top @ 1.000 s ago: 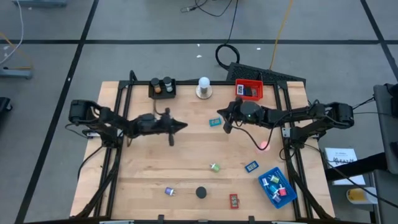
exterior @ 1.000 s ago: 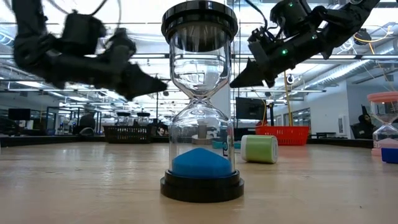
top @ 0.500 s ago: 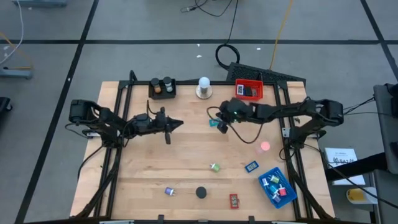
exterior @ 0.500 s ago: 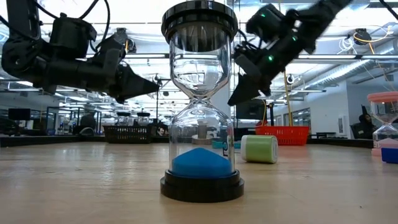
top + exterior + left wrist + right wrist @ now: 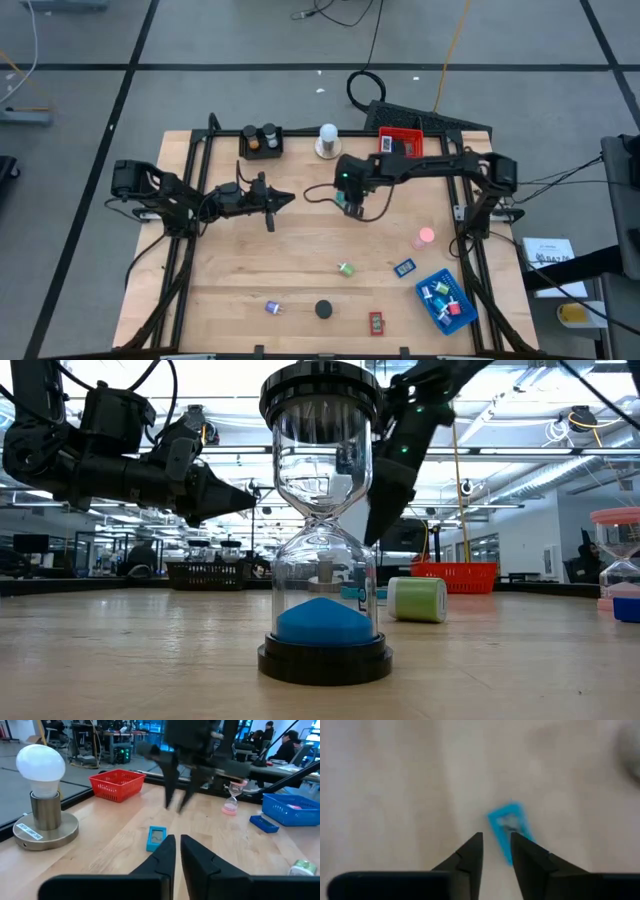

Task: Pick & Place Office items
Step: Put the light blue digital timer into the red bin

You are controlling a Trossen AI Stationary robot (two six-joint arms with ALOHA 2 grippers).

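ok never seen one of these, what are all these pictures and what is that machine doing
It is a robot with two dark arms at a wooden table, each ending in a two-finger end effector. One picture looks straight down, one looks level across the tabletop, and two come from cameras on the wrists. Small office items lie scattered, with a red tray, a blue tray and a light bulb in a round metal base near the edges. The right end effector hangs just above a small blue rectangle, fingers slightly apart, holding nothing. The left end effector waits above the table, empty. The big hourglass merely stands close to the low camera.
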